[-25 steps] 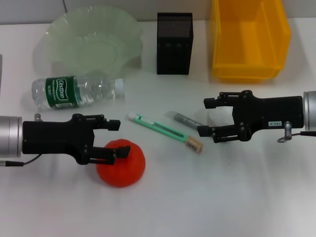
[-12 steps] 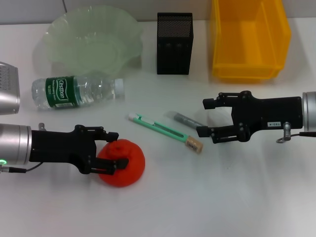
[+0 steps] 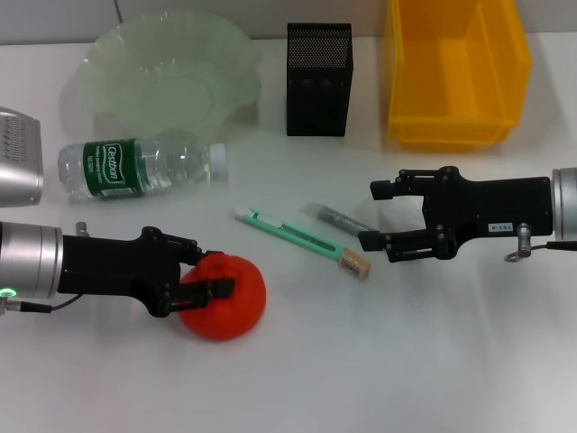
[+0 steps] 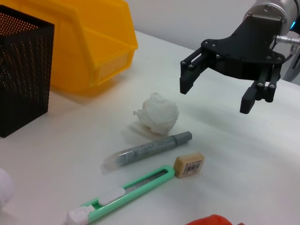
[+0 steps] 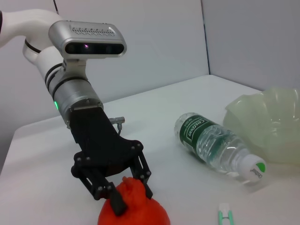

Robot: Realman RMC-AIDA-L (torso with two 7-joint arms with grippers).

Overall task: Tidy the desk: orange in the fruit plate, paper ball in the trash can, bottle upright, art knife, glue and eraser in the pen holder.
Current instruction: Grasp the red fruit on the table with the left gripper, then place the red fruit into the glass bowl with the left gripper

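My left gripper (image 3: 215, 271) is closed on the top left of the orange (image 3: 236, 305), which rests on the table; the right wrist view shows its fingers (image 5: 115, 202) pressed onto the fruit. My right gripper (image 3: 379, 215) is open and hovers beside the paper ball (image 4: 157, 114), which it hides in the head view. The art knife (image 3: 288, 233), glue (image 3: 335, 217) and eraser (image 3: 354, 265) lie between the two grippers. The bottle (image 3: 140, 167) lies on its side in front of the fruit plate (image 3: 99, 54).
The black mesh pen holder (image 3: 318, 81) stands at the back centre. The yellow trash can (image 3: 451, 126) is to its right. A silver camera housing (image 3: 18, 171) shows at the left edge.
My left gripper moved lower onto the orange, and its fingers narrowed around the fruit. The right gripper stayed nearly still.
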